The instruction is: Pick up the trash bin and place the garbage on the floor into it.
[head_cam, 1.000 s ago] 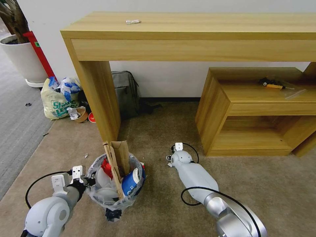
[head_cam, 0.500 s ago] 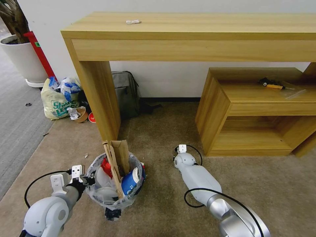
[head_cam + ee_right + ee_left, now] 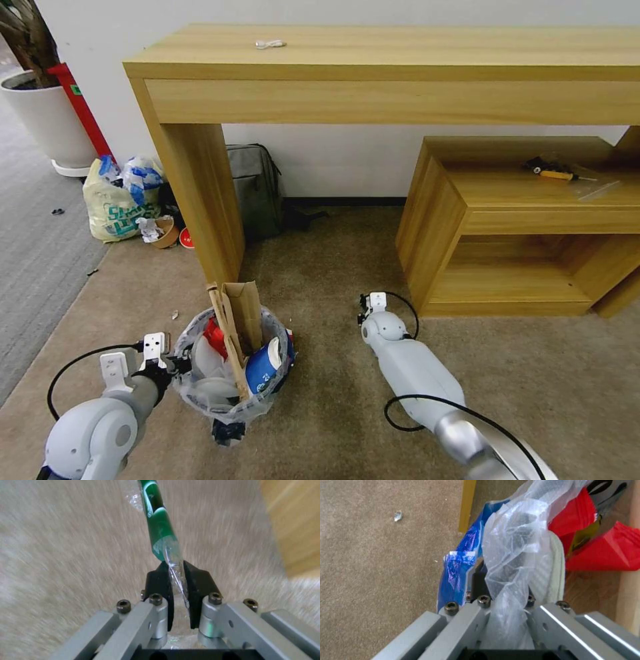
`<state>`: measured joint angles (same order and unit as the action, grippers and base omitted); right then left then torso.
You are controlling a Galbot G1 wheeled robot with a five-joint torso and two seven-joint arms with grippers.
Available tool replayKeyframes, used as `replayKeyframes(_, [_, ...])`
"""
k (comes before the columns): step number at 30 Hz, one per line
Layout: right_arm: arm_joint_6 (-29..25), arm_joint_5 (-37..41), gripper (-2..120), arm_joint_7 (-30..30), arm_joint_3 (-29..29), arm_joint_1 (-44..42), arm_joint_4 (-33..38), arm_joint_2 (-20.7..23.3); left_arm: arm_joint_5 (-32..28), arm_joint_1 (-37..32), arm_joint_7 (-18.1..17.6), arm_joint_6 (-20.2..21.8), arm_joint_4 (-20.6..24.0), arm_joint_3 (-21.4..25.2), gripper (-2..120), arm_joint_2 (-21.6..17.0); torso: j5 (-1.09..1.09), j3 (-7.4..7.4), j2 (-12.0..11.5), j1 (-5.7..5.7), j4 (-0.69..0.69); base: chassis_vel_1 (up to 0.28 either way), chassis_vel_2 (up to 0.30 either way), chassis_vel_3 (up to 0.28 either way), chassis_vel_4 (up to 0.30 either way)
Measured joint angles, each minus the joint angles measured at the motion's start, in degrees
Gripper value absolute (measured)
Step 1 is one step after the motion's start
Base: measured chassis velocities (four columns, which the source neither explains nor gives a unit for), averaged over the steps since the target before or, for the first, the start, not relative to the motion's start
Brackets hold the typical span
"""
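The bin [image 3: 230, 373] is held at its rim by the left gripper [image 3: 179, 364], whose jaws are closed on the plastic liner [image 3: 511, 562] and the rim edge, as seen in the left wrist view. The bin is just in front of the desk leg [image 3: 200, 200], on the carpet [image 3: 320, 280] or barely off it; which cannot be told. It is already well filled: a cardboard scrap [image 3: 245, 317] and a wooden stick [image 3: 227, 347] stand up out of it, with a blue-white cup [image 3: 261, 369], red litter [image 3: 215, 337] and something white [image 3: 205, 363] packed beside them.

The right gripper [image 3: 176, 573] is low over the carpet, to the right of the bin and well apart from it. Its jaws are pinched on a green wrapper [image 3: 158, 522] by its clear end, and the wrapper hangs clear of the carpet.

The task is judged to be nearly done. The wrapper is yet to be brought to the bin, and a small pale scrap [image 3: 175, 314] is left on the carpet to the left of the desk leg. Little other litter is seen near the bin.
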<state>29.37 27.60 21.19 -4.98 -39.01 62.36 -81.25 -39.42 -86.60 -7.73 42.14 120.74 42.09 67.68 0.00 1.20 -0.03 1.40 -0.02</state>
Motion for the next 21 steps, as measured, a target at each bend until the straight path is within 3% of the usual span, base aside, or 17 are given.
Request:
replayKeyframes(3, [-1.4, -0.5, 7, -1.1, 0.0, -2.0, 5.8, 1.5, -0.2, -0.1, -0.1, 0.0, 0.3, 0.0, 0, -0.2, 0.00, 0.00, 0.0, 0.00, 0.01, 0.000, 0.000, 0.000, 0.000])
replayKeyframes(6, [-3.9, 0.1, 7, -5.8, -0.1, -5.2, 16.7, 4.5, -0.7, 0.0, -0.5, 0.0, 0.5, -0.3, 0, -0.8, -0.01, 0.00, 0.0, 0.00, 0.01, 0.000, 0.000, 0.000, 0.000])
replayKeyframes(7, [-3.9, 0.1, 7, -5.8, -0.1, -5.2, 16.7, 4.5, -0.7, 0.0, -0.5, 0.0, 0.5, -0.3, 0, -0.8, -0.01, 0.00, 0.0, 0.00, 0.01, 0.000, 0.000, 0.000, 0.000])
replayKeyframes(14, [-7.6, 2.7, 7, -19.4, -0.1, -13.8, 39.6, 13.0, -2.2, 0.6, -0.5, 0.0, 0.1, -2.4, 0, -3.3, -0.02, -0.01, 0.0, 0.00, -0.02, 0.000, 0.000, 0.000, 0.000])
replayKeyframes(21, [-8.4, 4.5, 7, -26.7, 2.4, -17.3, 48.9, 17.1, -4.9, 1.5, -2.6, 0.0, -0.3, -4.0, 0, -5.4, -0.01, -0.01, 0.0, 0.00, -0.01, 0.000, 0.000, 0.000, 0.000])
